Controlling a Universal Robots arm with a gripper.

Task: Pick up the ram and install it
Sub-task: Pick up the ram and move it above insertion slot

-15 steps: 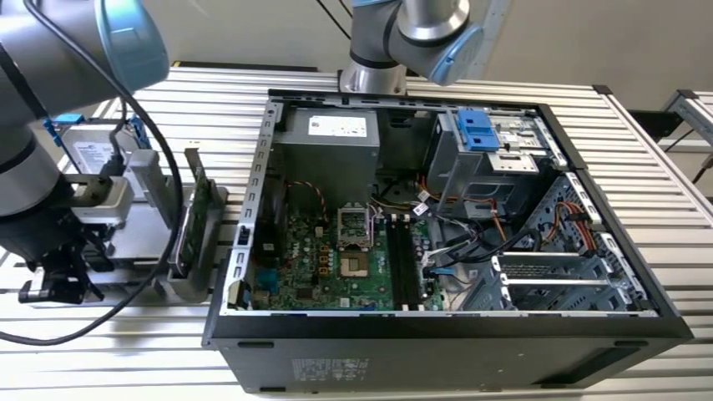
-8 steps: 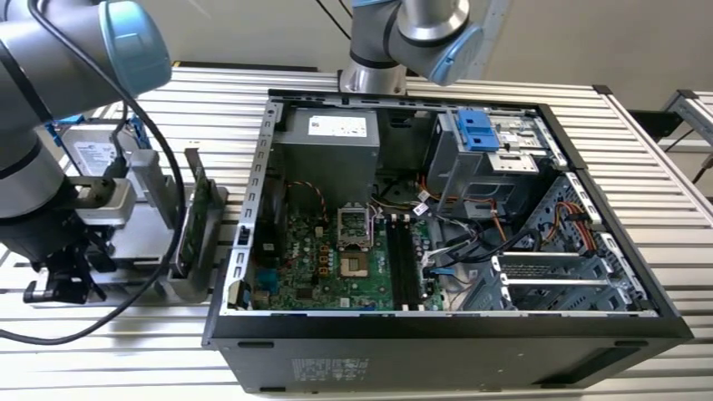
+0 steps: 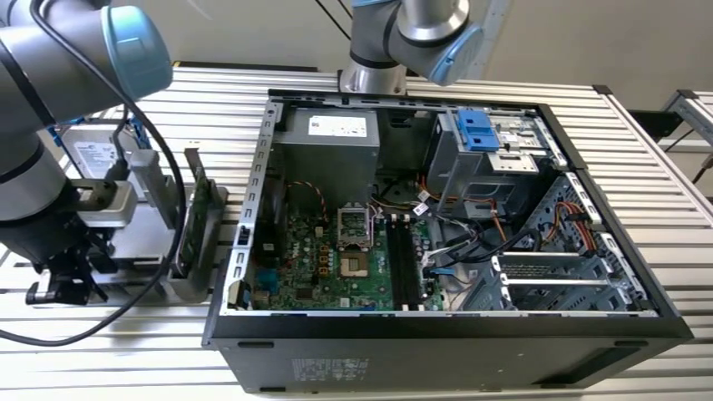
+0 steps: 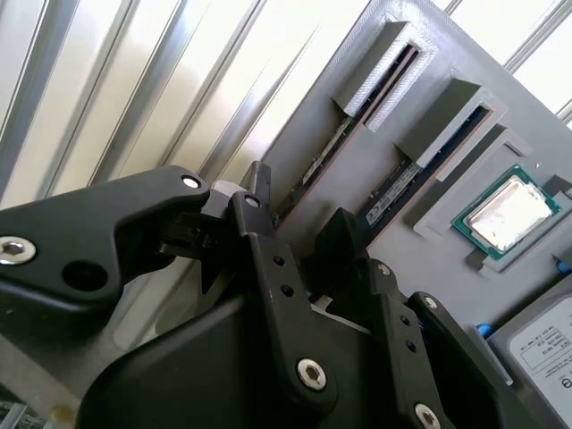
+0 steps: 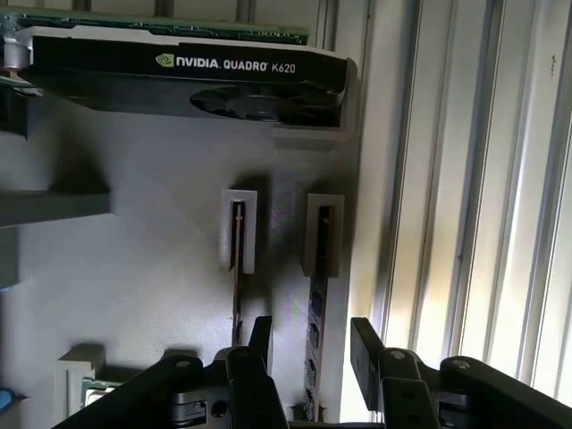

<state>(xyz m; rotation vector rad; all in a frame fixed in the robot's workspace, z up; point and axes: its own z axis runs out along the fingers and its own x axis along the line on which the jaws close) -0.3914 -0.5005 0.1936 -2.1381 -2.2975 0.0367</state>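
Over the grey fixture (image 5: 161, 268) on the tabletop (image 5: 447, 179), the gripper (image 5: 313, 340) hangs with fingers (image 5: 365, 344) apart, straddling the ram (image 5: 316, 308), which stands edge-up in its slot, presumably to leave its flat faces free for gripping.

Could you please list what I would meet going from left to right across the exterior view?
Silver hard drive → upright green card → motherboard → black memory slots → metal drive bays
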